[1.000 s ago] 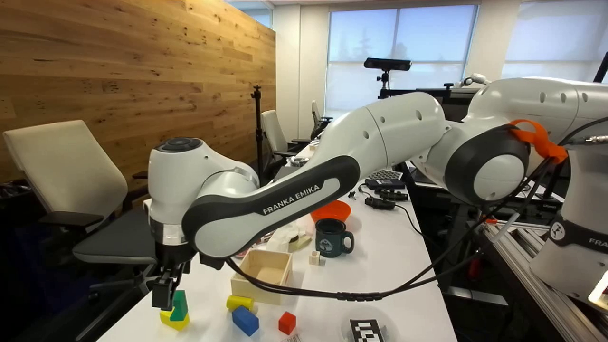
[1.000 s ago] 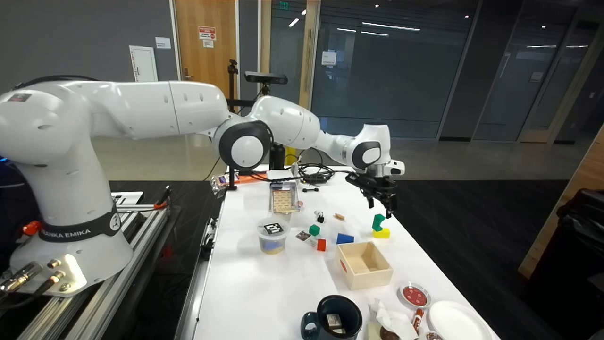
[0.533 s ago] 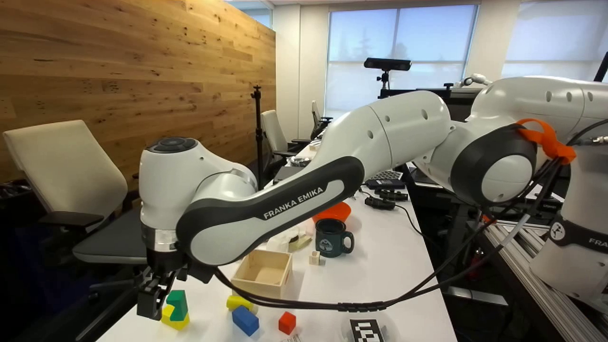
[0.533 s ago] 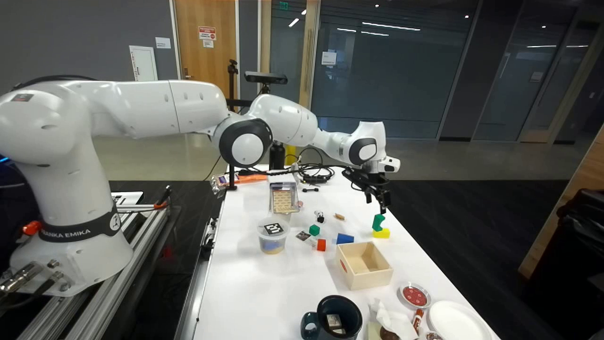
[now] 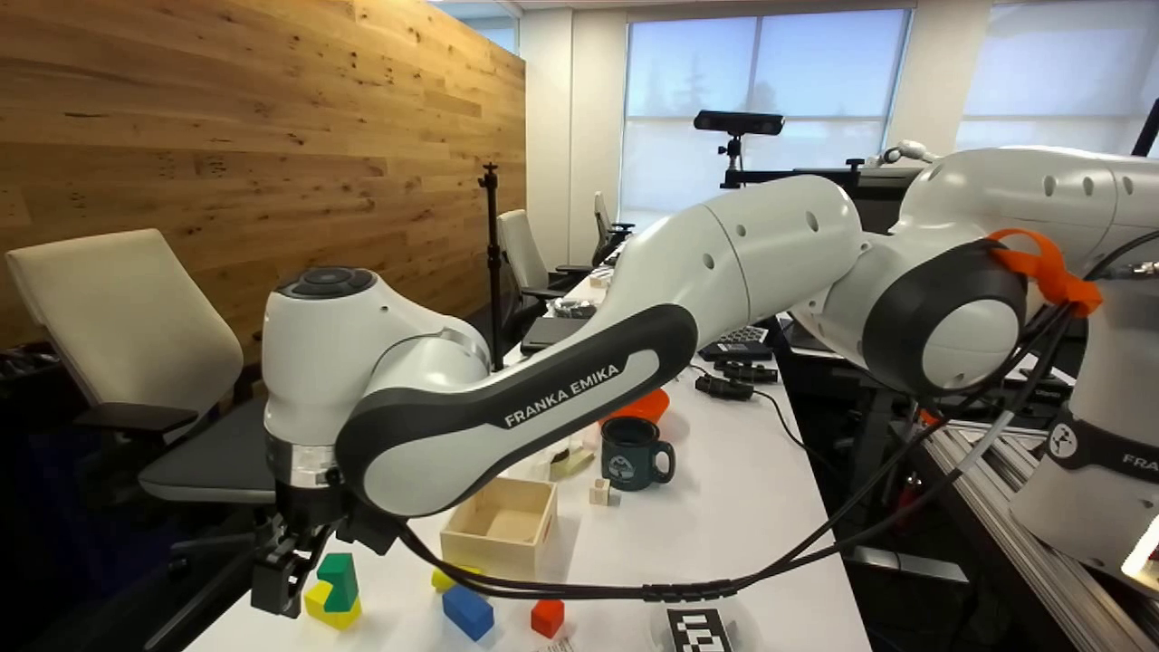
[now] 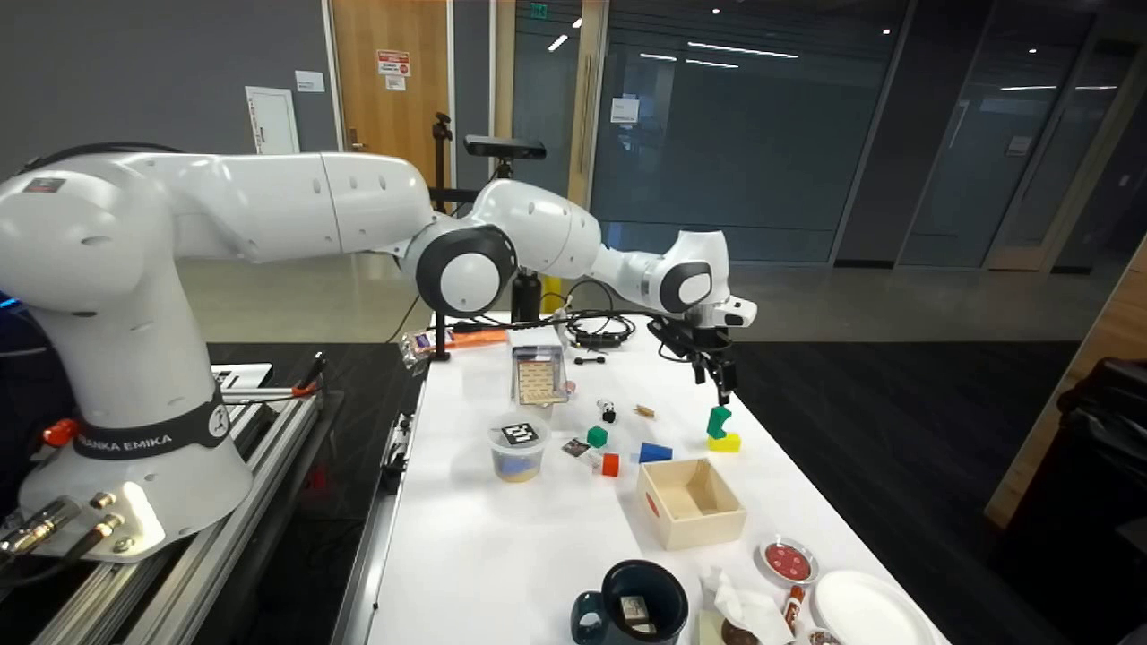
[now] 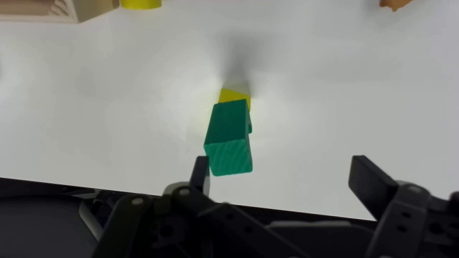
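Note:
A green notched block [image 7: 229, 157] stands upright on top of a yellow block [image 7: 235, 95], close to the table's edge. Both exterior views show this stack, the green block [image 5: 339, 580] above the yellow block [image 5: 331, 616]. My gripper [image 7: 281, 172] is open, its fingers wide apart with nothing held between them. In the wrist view the left fingertip [image 7: 200, 172] overlaps the green block's near corner; whether they touch I cannot tell. The block lies toward that finger's side of the gap. In an exterior view the gripper [image 6: 712, 385] hangs just above the stack.
Nearby are an open wooden box [image 6: 690, 502], a blue block [image 5: 468, 611], a red cube [image 5: 548, 617], a yellow cylinder [image 7: 141, 3] and a green cube [image 6: 597, 436]. A lidded tub [image 6: 518, 452] and a dark mug [image 5: 631, 457] stand farther off. Arm cables [image 5: 688, 590] sag low over the table.
In the exterior views my gripper has shifted a little sideways, leftward in each, slowing over the last half second. The jaws stay wide apart. The stacked blocks have not moved.

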`<state>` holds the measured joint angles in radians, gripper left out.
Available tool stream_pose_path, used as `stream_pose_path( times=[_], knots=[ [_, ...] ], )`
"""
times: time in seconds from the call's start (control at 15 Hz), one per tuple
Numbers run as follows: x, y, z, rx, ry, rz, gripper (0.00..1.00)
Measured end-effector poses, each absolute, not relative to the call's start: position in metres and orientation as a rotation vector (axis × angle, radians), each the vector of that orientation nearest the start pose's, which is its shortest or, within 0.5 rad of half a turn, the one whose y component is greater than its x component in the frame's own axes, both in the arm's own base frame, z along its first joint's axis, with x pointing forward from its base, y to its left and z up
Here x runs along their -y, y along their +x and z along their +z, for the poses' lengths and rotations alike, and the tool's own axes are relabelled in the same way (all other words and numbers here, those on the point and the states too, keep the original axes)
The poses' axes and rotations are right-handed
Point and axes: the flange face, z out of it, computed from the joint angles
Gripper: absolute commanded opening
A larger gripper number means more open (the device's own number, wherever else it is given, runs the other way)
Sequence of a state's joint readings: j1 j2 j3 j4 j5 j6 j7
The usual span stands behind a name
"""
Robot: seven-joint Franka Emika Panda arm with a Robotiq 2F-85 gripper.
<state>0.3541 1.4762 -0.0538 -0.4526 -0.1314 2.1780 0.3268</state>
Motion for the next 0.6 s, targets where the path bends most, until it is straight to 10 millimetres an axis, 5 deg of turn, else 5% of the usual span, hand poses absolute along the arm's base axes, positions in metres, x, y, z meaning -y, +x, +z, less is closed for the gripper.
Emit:
stream_pose_path(
  times=[0.6],
  knots=[
    [-0.2613, 0.7805, 0.1428, 0.136, -3.191, -0.474, 1.0]
  ],
)
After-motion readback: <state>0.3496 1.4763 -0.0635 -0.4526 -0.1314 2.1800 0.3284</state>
